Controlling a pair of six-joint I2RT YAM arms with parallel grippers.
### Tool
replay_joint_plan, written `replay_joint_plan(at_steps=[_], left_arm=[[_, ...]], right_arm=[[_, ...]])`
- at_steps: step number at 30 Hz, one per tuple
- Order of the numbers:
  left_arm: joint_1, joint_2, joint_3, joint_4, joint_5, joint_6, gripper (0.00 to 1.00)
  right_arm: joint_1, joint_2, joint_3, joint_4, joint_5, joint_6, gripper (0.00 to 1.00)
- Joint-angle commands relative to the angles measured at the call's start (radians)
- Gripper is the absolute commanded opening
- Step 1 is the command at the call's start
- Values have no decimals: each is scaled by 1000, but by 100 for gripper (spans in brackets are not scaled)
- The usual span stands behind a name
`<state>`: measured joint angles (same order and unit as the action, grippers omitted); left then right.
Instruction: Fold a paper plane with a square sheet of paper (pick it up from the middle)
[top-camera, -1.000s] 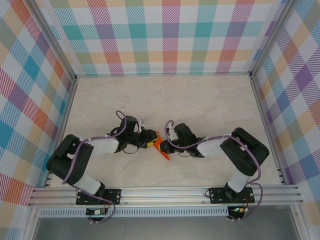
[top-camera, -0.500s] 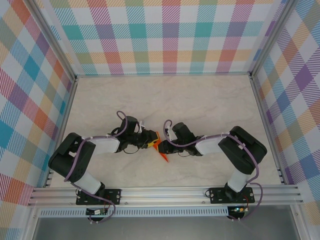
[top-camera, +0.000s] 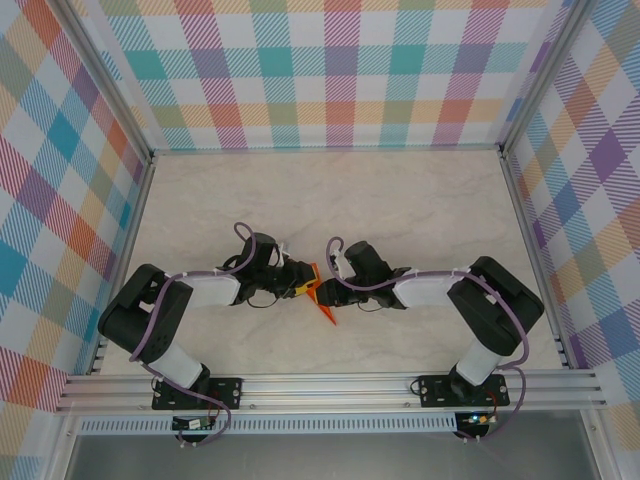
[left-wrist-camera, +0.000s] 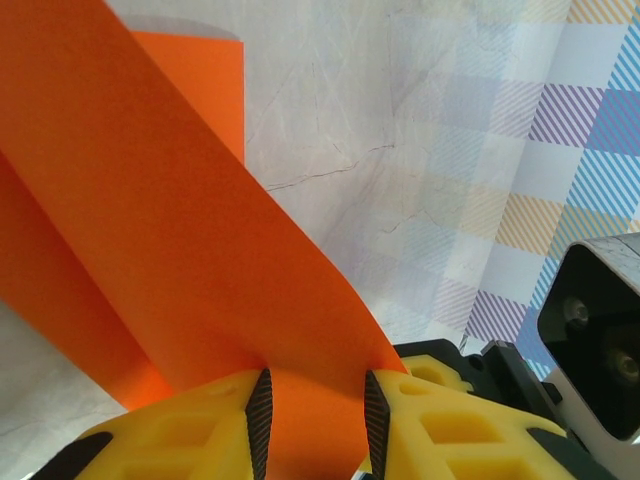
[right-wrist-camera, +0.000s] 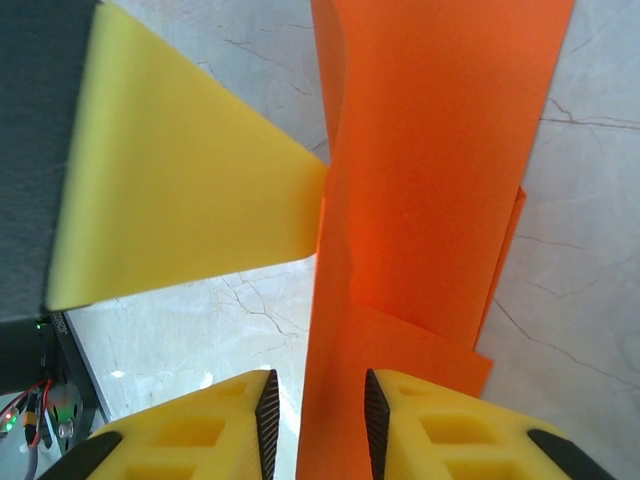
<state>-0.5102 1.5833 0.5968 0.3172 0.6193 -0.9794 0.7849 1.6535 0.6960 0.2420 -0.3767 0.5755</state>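
The orange sheet of paper (top-camera: 322, 300) lies folded in layers at the table's middle, a pointed corner aimed at the near edge. My left gripper (top-camera: 304, 279) and right gripper (top-camera: 336, 280) meet over it from either side. In the left wrist view the paper (left-wrist-camera: 180, 250) rises as a broad band from the left gripper (left-wrist-camera: 315, 425), whose jaws stand apart with orange across the gap. In the right wrist view the layered paper (right-wrist-camera: 430, 180) fills part of the gap of the right gripper (right-wrist-camera: 315, 425), also apart. A left finger (right-wrist-camera: 170, 170) touches the paper's edge.
The marble-look table (top-camera: 400, 200) is walled by plaid panels on three sides, with an aluminium rail (top-camera: 330, 385) along the near edge. The right arm's wrist housing (left-wrist-camera: 600, 340) sits close beside the left fingers.
The right gripper has edged slightly closer to the left one over the paper, and the right arm's forearm has shifted a little. Less of the orange shows between them.
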Motion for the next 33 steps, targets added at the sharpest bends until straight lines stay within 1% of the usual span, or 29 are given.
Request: replay_joint_plan(at_steps=[1,3,9,10,15,20,33], left_arm=[[-14,9,-1,0,0,16,32],[-14,6,-3,-1,1,16,32],[-14,-10,-10,-3,6,20,32],[-14,-15,-12,-4,10,22,32],[-14,-66,-21,-71,18,66,33],[-13,-103,-41,-107,11,96,33],[-14,-68,-40,-47,43,109,33]], right_arm=[[-4,-16,18,-25,-19,-32,26],[-4,-1,19,-18,-30,-29,20],[-4,41,19,22,-54,-7,7],[-4,48,19,30,-62,-3,6],[-5,86,30,49,-99,14,3],[-8,97,31,62,-115,26,3],[-58,122,40,100,-207,70,2]])
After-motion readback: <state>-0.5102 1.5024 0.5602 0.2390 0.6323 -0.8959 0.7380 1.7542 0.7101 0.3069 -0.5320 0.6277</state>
